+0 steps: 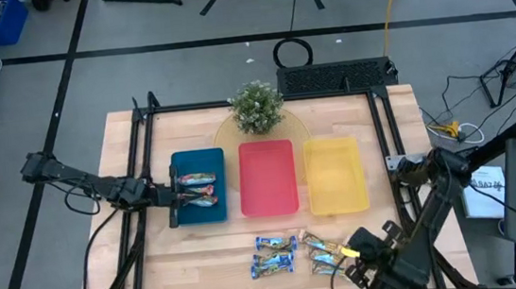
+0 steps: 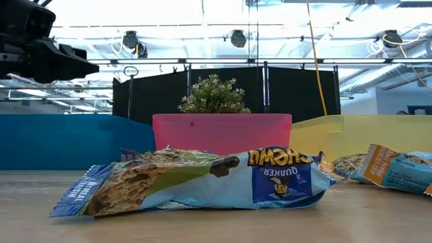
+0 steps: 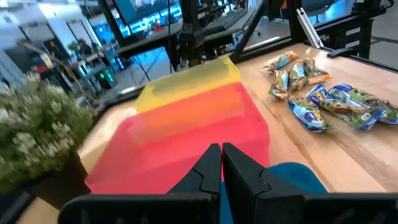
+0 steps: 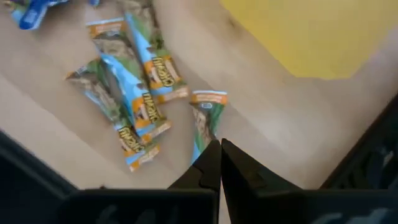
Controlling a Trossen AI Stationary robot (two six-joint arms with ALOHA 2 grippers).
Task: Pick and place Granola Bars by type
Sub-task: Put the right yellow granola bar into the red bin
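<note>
Three granola bars [image 1: 196,191] lie in the blue tray [image 1: 210,159]. My left gripper [image 1: 170,193] is shut and empty over that tray's left edge; it also shows in the left wrist view [image 3: 221,163]. Several blue-white bars [image 1: 273,255] and orange-ended bars [image 1: 321,249] lie on the table near the front edge, seen up close in the low view [image 2: 202,183]. My right gripper [image 4: 219,155] is at the front right, shut and empty above one orange-ended bar [image 4: 205,121], just right of that pile [image 4: 134,93]. My right gripper holds nothing between its two fingertips, coming slanting down from the table's near right. The bar runs on away from the fingers, its orange end [image 4: 209,98] farthest off. It lies on the table.
The red tray [image 1: 268,177] and the yellow tray [image 1: 335,173] stand right of the blue one. A small potted plant [image 1: 256,107] stands behind the red tray. A dark frame [image 1: 143,136] runs along the table's sides.
</note>
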